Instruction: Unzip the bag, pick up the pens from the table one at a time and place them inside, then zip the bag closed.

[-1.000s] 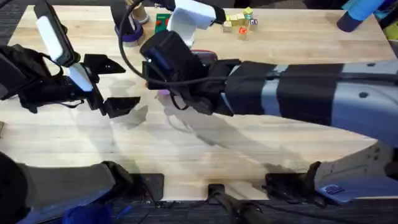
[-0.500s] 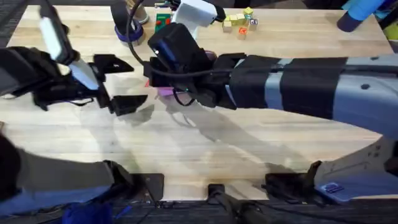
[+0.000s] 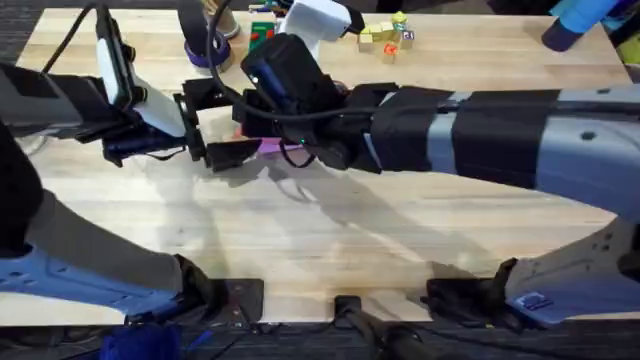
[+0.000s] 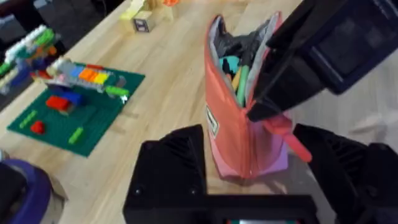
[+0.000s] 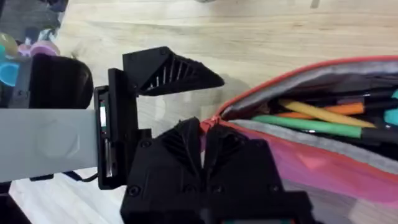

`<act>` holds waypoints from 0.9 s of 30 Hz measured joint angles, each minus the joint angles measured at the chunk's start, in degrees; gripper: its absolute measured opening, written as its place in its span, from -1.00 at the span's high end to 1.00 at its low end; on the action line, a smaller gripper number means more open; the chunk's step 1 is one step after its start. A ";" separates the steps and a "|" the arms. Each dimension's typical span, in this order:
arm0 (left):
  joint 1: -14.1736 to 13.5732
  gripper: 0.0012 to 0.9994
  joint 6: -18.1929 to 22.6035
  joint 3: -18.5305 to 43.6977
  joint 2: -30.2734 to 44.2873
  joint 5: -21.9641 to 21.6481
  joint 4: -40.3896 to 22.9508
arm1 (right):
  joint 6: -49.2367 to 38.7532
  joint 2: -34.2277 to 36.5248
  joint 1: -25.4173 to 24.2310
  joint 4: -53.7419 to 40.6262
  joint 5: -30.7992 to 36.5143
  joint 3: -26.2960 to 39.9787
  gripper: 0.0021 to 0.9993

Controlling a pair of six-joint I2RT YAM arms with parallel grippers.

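Note:
The pink bag (image 4: pixel 230 130) stands on its long edge on the table (image 3: pixel 330 240), mouth unzipped and gaping. Inside lie the pens: a green pen (image 5: pixel 311 124) and a yellow-orange pen (image 5: pixel 314 109), among other coloured items. My right gripper (image 5: pixel 203 140) is shut on the bag's near end, where the zipper seam closes; its arm (image 3: pixel 420 120) reaches across from the right. My left gripper (image 3: pixel 215 125) is open, one finger (image 4: pixel 168 168) on either side of that same end, apart from the fabric. A strip of the bag (image 3: pixel 268 147) shows beneath the right wrist.
A green building plate (image 4: pixel 68 118) with coloured bricks lies at the back beyond the bag. A purple cup (image 3: pixel 207 50) stands at the back left, small wooden blocks (image 3: pixel 385 38) at the back centre, a blue object (image 3: pixel 575 20) at the far right corner.
My left gripper has swung right and away from the front edge, now straddling the bag's end, still open. The right gripper has barely shifted and keeps its hold.

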 joint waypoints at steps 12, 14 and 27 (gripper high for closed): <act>-1.77 0.33 -8.15 0.00 0.00 0.62 5.38 | 0.01 0.00 -1.11 0.48 -0.22 0.00 0.94; -1.89 0.83 -9.22 0.00 0.00 0.42 5.52 | 0.01 0.00 -1.49 0.63 -0.41 0.00 0.94; -1.94 0.92 -12.06 0.00 0.00 0.18 5.77 | 0.01 -0.28 -3.17 0.48 -1.94 0.00 0.94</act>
